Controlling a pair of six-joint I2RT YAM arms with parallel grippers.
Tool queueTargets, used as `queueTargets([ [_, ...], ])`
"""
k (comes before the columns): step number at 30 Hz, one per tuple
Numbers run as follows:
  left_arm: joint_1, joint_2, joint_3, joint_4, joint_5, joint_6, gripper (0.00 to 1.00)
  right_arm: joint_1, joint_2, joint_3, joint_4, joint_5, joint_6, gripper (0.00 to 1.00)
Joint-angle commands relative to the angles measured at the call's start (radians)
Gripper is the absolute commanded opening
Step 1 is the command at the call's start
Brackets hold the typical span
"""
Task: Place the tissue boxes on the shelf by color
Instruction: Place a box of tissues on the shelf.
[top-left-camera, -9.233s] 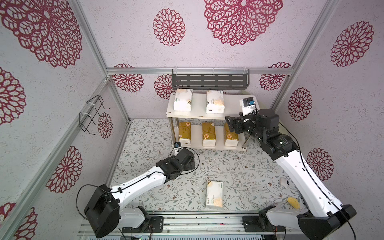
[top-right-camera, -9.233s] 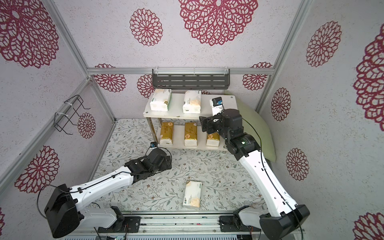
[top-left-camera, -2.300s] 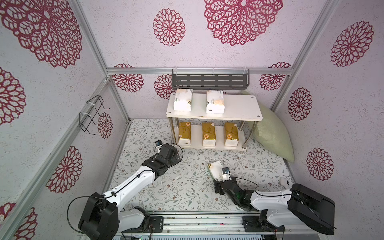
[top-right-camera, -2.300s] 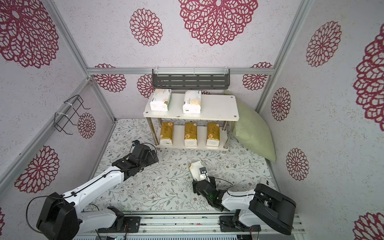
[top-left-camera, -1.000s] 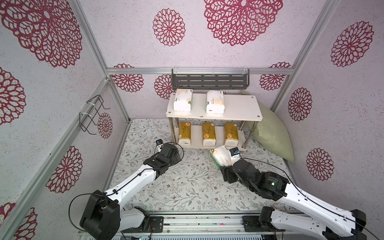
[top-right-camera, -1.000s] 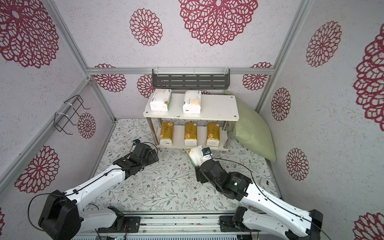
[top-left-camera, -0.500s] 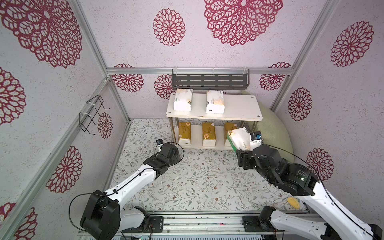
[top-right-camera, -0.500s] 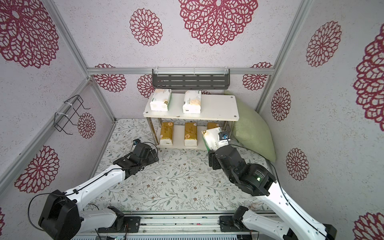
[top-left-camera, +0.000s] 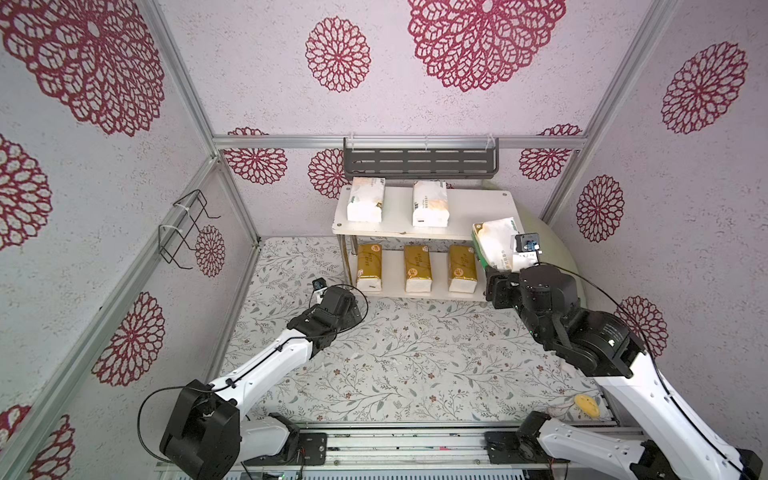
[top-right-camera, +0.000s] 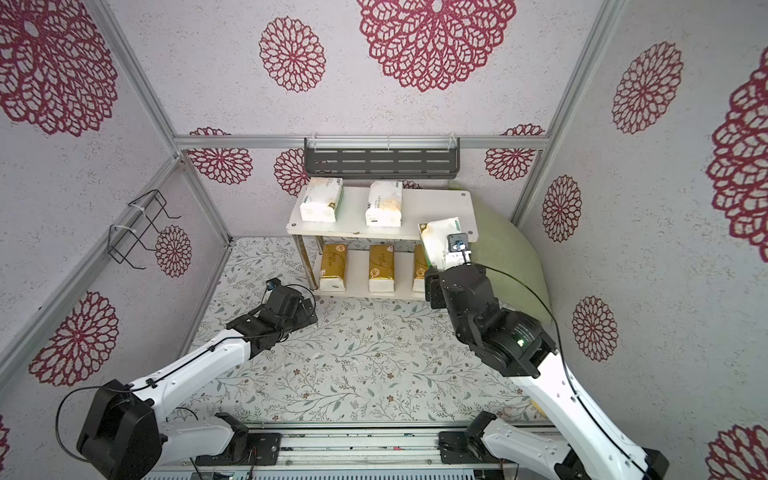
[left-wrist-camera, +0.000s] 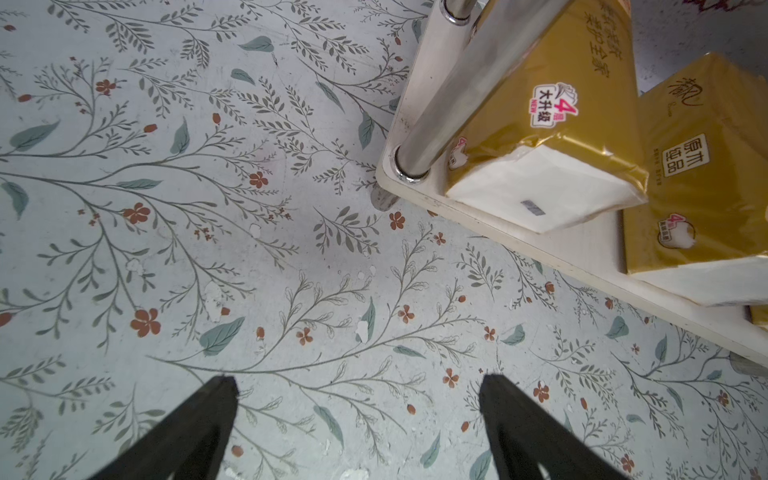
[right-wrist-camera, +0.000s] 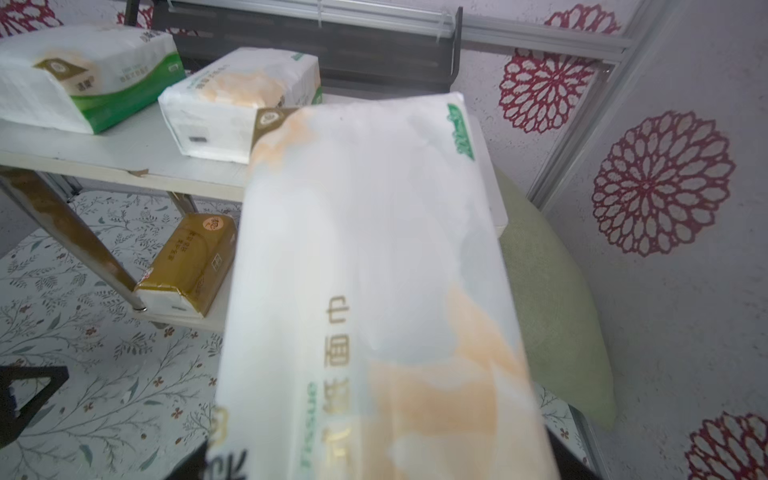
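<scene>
The held pack (right-wrist-camera: 365, 270) fills the middle of the right wrist view. It is blurred at its near end, cut by the frame edge, and hides nearly all of the right pincer (right-wrist-camera: 376, 461). In a top view it covers part of the rightmost gold pack (top-right-camera: 419, 262). The left pincer (left-wrist-camera: 357, 386) shows only the ends of its fingers (left-wrist-camera: 195, 428); the rest runs out of frame. The cushion (top-left-camera: 557, 245) lies largely behind the right arm (top-left-camera: 582, 332). A yellow thing (top-left-camera: 586, 406) on the near right tabletop (top-left-camera: 415, 365) is too small to identify.

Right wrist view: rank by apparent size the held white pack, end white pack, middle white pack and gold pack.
1. held white pack: largest, but nearest the camera.
2. end white pack and middle white pack: alike, end one cropped; not ranked.
3. gold pack: smallest, partly hidden.
</scene>
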Motion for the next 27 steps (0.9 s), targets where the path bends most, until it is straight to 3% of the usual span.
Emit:
queueTargets([
  [1,0.000,-0.019,-0.017,0.002,-0.013,0.006,0.99,-0.064,0.029,0.035,0.147,-0.023,-0.067,0.73],
  [13,-0.059,-0.012,-0.031,-0.025,-0.056,-0.014,1.00,-0.400,0.271,0.213,0.195,-0.374,-0.060,0.73],
  [18,-0.088,0.004,-0.041,-0.020,-0.065,-0.035,1.00,-0.449,0.364,0.300,0.154,-0.447,0.000,0.72],
  [27,-0.100,0.032,-0.017,-0.027,-0.069,-0.030,1.00,-0.451,0.438,0.308,0.195,-0.495,0.048,0.72],
])
